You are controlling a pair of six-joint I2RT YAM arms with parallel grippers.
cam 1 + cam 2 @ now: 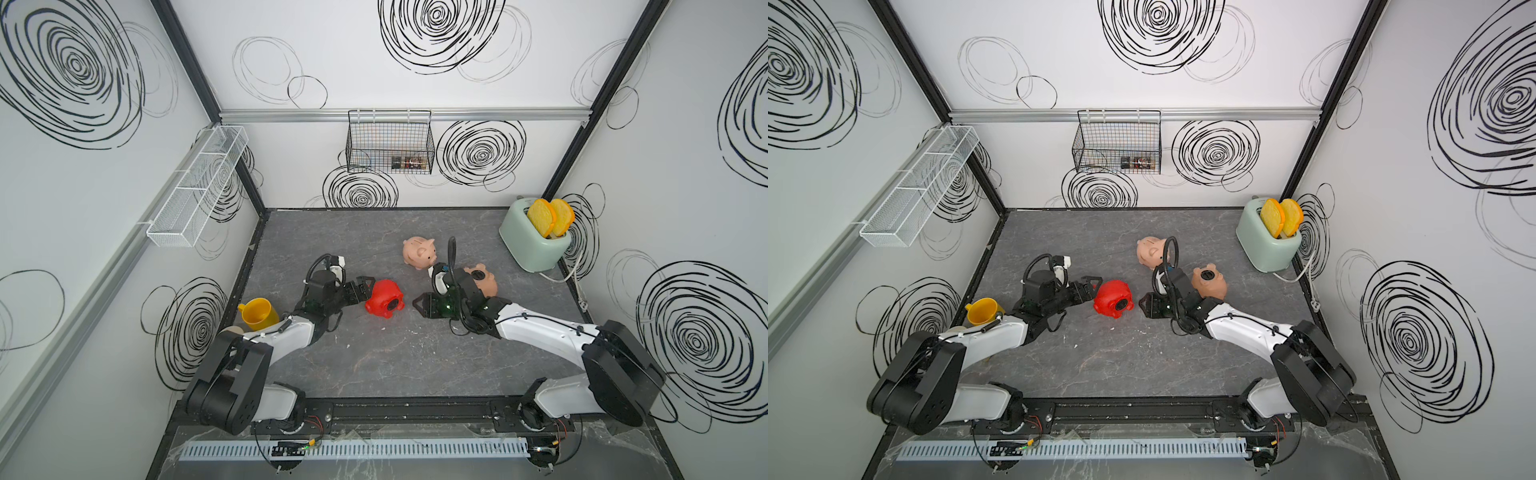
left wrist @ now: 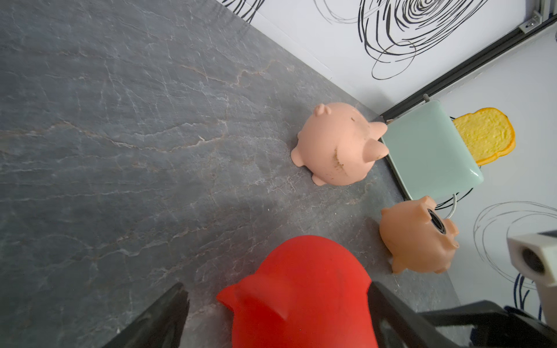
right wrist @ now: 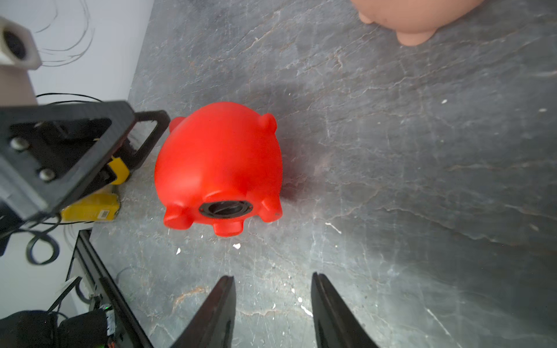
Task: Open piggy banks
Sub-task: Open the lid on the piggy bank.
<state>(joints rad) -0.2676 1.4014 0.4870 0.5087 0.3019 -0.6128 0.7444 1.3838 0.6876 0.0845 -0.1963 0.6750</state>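
Observation:
The red piggy bank lies on its side mid-table, its black belly plug facing my right gripper. My left gripper is open and straddles the pig's end: one finger touches it, the other stands off. My right gripper is open and empty, a short way from the plug. The pale pink pig stands upright behind. The peach-tan pig lies belly up beside my right wrist, black plug showing.
A mint toaster with two toast slices stands at the back right corner, its cord trailing along the right edge. A yellow mug sits at the left edge by my left arm. A black wire basket and white mesh rack hang on the walls.

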